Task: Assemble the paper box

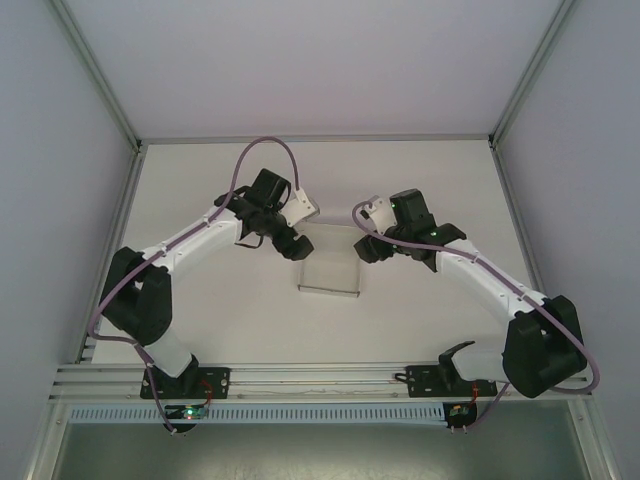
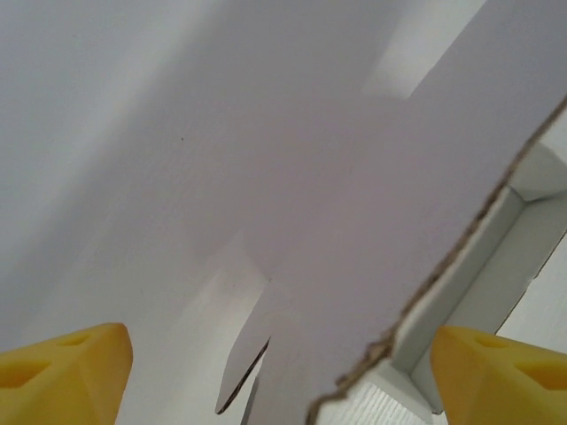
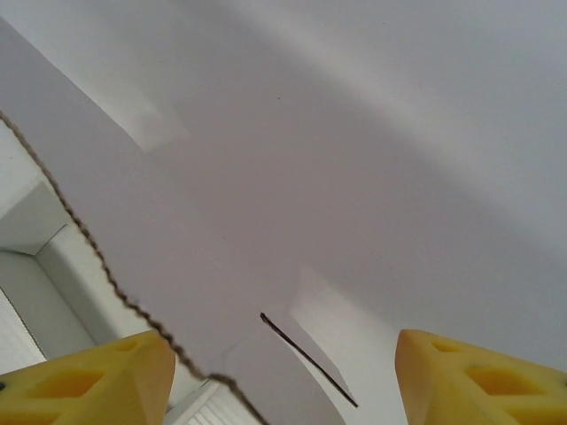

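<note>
White paper box [image 1: 328, 268] on table [image 1: 215, 310], its card between left fingers [image 2: 62, 372] and right fingers [image 3: 474, 376], both apart, probably untouched

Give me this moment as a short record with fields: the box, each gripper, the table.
item: paper box, white card, open on top, looks partly assembled
position: middle of the table, between the two arms
left side: left gripper at the box's far left corner, jaws apart, card between the fingers
right side: right gripper at the far right corner, jaws apart, card between the fingers
grip: no clamp visible on either side
</note>
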`<state>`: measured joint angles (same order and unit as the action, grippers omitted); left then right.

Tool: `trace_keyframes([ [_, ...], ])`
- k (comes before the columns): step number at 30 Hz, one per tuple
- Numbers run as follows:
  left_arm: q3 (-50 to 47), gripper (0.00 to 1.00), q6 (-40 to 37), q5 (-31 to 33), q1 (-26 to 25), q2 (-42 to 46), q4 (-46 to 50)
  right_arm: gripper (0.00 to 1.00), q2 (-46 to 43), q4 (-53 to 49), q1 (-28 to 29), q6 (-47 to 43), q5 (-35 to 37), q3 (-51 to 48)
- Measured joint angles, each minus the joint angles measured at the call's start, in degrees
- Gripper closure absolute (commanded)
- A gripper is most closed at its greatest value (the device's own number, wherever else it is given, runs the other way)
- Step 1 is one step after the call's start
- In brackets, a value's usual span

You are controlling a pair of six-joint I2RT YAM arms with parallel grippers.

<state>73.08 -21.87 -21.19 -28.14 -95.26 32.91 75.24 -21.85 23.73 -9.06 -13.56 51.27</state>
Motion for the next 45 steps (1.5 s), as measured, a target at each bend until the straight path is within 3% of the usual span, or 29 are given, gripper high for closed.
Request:
trace_keyframes([
  [4,1.2,0.48,-1.9,-0.9,0.1,-2.2,1.2,0.45,0.8,-0.2,0.0,-0.3,-0.9,0.0],
  [7,1.4,0.62,-2.8,-1.4,0.1,-2.6,1.7,0.58,1.0,-0.3,-0.4,-0.3,-1.0,0.0],
  [11,1.5,0.88,-3.4,-2.2,0.1,-2.6,2.3,0.64,1.0,-0.5,-0.4,-0.2,-0.9,0.0],
  [15,1.5,0.97,-3.4,-2.6,0.1,-2.6,2.5,0.76,1.1,-0.7,-0.4,0.2,-0.6,0.0],
  [21,1.5,1.0,-1.6,-2.5,0.1,-2.5,2.5,0.9,1.1,-0.5,-0.4,1.7,-0.4,0.0],
  [26,0.2,1.0,4.4,-0.8,-0.2,-1.3,-0.4,0.97,-0.3,2.8,-0.3,5.5,-0.3,-1.5],
  [35,-2.9,1.0,22.8,12.1,-4.5,3.1,-6.5,0.98,-5.9,14.4,5.7,18.5,8.6,-8.7],
  [45,-6.2,1.0,39.5,25.9,-10.5,3.3,-14.3,0.98,-6.3,26.9,9.7,37.0,19.8,-14.6],
])
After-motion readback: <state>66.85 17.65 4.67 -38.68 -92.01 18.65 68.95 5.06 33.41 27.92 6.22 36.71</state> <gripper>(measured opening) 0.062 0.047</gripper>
